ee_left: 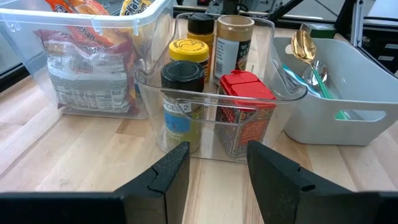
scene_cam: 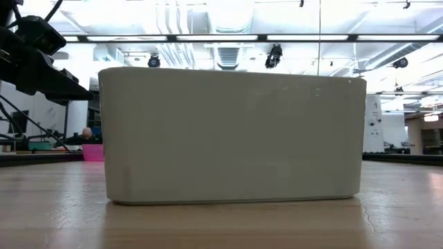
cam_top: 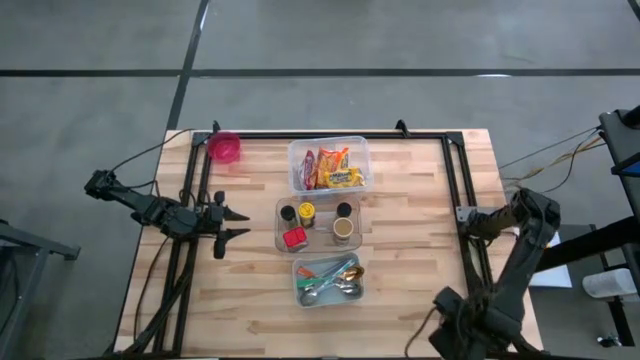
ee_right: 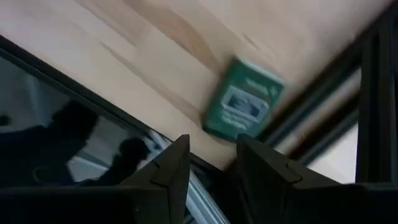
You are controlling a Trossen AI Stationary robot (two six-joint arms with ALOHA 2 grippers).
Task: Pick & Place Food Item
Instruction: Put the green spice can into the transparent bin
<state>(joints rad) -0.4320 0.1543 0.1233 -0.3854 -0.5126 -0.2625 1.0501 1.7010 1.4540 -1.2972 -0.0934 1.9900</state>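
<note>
Left gripper (cam_top: pixel 236 223), fingers parted and empty at frame's centre-left, faces the clear plastic tray of spice jars at centre; a level, slow approach should avoid the clear snack-packet bin

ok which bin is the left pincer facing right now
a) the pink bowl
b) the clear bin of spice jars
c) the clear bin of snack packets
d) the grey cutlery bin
b: the left pincer points straight at the clear bin of spice jars, empty and open just short of it.
</note>
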